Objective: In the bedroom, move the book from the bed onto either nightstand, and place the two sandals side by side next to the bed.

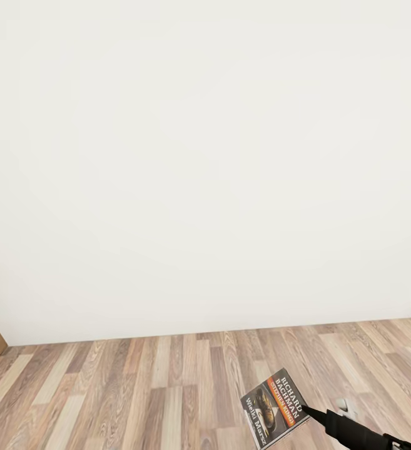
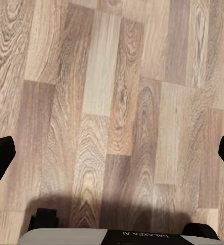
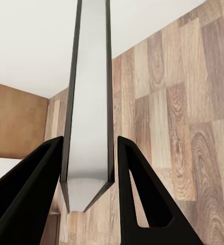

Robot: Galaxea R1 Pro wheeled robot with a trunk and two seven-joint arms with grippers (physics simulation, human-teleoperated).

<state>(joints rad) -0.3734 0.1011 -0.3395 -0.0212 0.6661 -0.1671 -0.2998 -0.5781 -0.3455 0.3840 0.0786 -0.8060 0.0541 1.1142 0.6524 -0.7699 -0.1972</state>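
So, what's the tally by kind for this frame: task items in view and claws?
Books: 1, the book, clamped by the right claw and carried above the wood floor
Claws: 2, the right claw, plus the left claw open over the floor
Total: 3

Bare floor [image 1: 136, 387], wall [image 1: 205, 156] ahead
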